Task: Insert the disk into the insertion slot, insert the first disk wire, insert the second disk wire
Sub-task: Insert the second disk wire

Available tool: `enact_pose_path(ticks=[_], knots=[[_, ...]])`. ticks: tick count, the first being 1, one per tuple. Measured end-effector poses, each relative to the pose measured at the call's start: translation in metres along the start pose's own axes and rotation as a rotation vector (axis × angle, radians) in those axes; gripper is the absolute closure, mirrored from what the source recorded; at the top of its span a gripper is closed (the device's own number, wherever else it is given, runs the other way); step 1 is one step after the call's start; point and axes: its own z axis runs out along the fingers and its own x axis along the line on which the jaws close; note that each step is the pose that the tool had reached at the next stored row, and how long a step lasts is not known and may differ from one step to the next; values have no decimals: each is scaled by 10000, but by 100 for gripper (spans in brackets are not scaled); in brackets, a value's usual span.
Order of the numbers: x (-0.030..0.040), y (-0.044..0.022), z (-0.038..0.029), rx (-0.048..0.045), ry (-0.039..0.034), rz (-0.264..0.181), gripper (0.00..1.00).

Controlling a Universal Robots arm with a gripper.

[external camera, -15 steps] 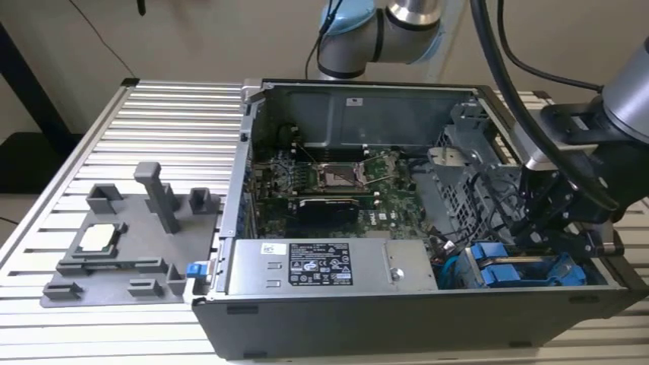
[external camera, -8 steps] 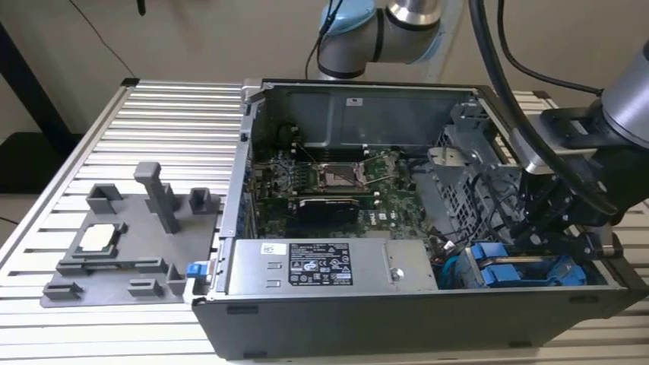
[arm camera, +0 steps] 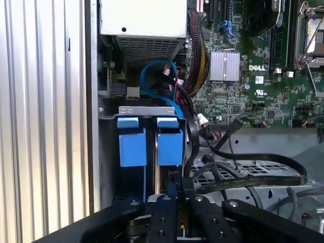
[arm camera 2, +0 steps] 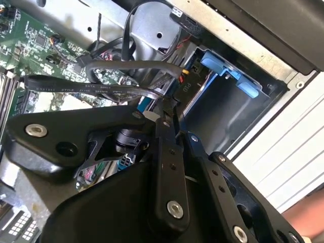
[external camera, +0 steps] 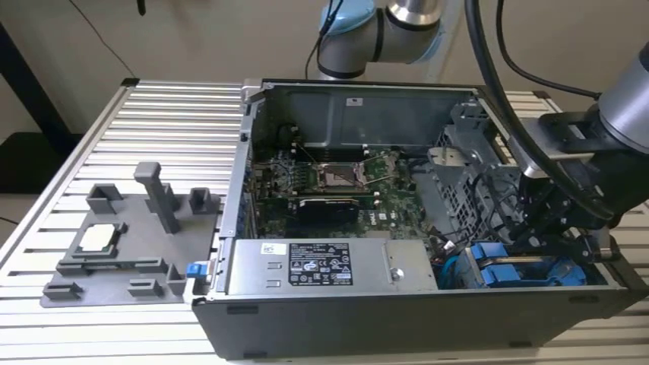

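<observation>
1. Disk (arm camera: 151, 147): seated upright in the insertion slot (arm camera: 152, 109), blue carrier tabs showing at the bay mouth.
2. Tool (arm camera: 174, 195): fingers pressed together at the bay, seemingly pinching a flat black wire (arm camera: 253, 178).
3. Wire: judged light, limp, springy; best held by the rigid connector body.
4. Connector pins: probably fragile; straight alignment needed.

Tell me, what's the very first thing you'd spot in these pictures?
Probably the big open computer case on the ridged metal table, with its green circuit board in the middle. Next, the bright blue disk carriers standing side by side in the grey drive cage, at the case corner towards the exterior view's right. The robot's black end effector sits just above them, among black wires.
</observation>
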Motion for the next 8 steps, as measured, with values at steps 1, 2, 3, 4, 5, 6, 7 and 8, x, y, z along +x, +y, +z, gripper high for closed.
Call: enact_pose_path(ticks=[1,2,3,4,5,6,7,8], knots=[[1,0,2,0,-9,0,84],[1,0,7,1,-22,0,83],[1,-1,6,0,-25,0,83],[1,-1,1,0,-35,0,83],[-1,-1,-12,0,-42,0,76],[-2,-1,-28,0,-43,0,76],[-4,-1,-42,0,-43,0,76],[-5,-2,-52,0,-47,0,76]])
